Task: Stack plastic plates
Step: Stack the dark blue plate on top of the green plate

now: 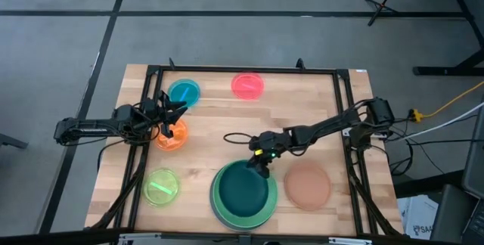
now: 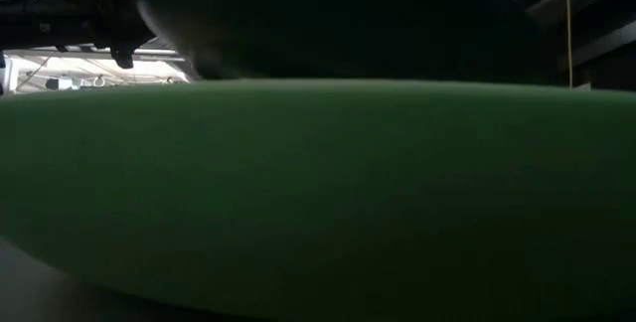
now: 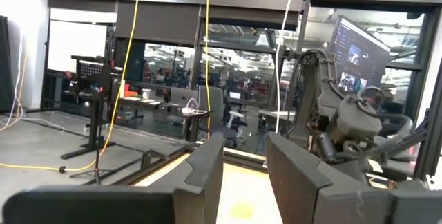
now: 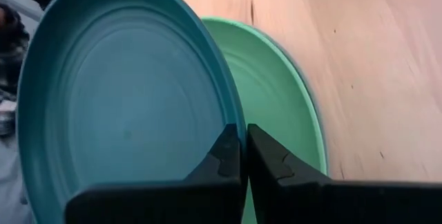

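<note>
In the high view a dark teal plate (image 1: 243, 188) is held over a light green plate (image 1: 266, 216), which sits on a grey plate (image 1: 215, 210) near the table's near edge. My right gripper (image 1: 262, 166) is at the teal plate's far rim, shut on it. The terracotta plate (image 1: 307, 186) lies flat to the right of this stack. My left gripper (image 1: 169, 119) is open and hovers over the far part of the small orange plate (image 1: 172, 136). The blue (image 1: 184, 92), pink (image 1: 248, 85) and lime (image 1: 162, 187) plates lie flat on the table. My right gripper pinches the dark teal plate's far rim (image 4: 233, 128) between its two fingers, one on the inner face and one on the outer. The fingers slant down from the table's far right. The plate stays over the green plate (image 4: 290, 106); whether it is raised fully off it I cannot tell.
A black frame (image 1: 227, 69) runs along the table's edges, and cables trail past the right side. Bare wood lies in the table's middle. In the low view the green plate (image 2: 318, 193) fills nearly the whole picture. The left wrist view looks level across to the right arm (image 3: 345, 124).
</note>
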